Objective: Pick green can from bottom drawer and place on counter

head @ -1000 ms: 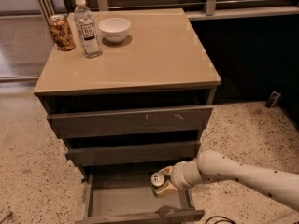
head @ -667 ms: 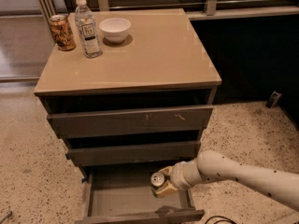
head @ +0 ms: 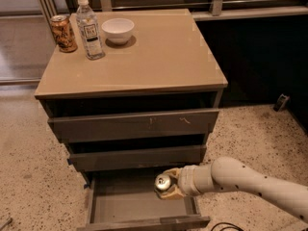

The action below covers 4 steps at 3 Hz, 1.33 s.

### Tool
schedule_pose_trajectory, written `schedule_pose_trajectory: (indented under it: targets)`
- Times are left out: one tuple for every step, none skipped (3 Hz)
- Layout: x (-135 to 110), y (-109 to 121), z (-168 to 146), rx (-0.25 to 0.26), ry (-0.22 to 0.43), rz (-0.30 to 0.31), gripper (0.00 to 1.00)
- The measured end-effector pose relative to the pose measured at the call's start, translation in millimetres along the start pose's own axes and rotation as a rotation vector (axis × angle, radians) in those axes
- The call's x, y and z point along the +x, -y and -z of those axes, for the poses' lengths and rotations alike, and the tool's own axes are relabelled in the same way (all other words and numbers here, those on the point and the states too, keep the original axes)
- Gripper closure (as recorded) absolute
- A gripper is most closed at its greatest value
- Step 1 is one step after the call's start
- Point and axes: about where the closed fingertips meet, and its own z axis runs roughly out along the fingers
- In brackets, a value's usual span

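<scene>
The bottom drawer point(head: 120, 206) is pulled open at the foot of the cabinet. My gripper point(head: 168, 184) reaches in from the right, over the drawer's right half. Its fingers point(head: 174, 192) are closed around the green can point(head: 162, 181). Only the can's shiny silver top shows; its sides are hidden by the fingers. The can is upright and held just above the drawer floor. The tan counter point(head: 159, 57) is the cabinet's top, well above the gripper.
On the counter's back left stand an orange-brown can point(head: 63, 32), a water bottle point(head: 89, 29) and a white bowl point(head: 118, 30). Two wider drawers point(head: 134, 124) overhang the bottom one. Speckled floor surrounds the cabinet, with a dark wall at right.
My gripper and the can in it have risen slightly from the drawer floor. Nothing else has moved.
</scene>
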Motion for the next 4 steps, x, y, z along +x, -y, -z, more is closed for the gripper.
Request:
schedule_pose_trajectory:
  targets:
    - [-76.3, -26.8, 70.4, 0.039, 0.034, 0.045, 1.0]
    - [-111.3, -25.0, 103.2, 0.1, 0.029, 0.08, 1.0]
    - [-111.3, -25.0, 103.2, 0.1, 0.029, 0.08, 1.0]
    - [-115.8, -16.8, 106.1, 0.085, 0.035, 0.059, 1.0]
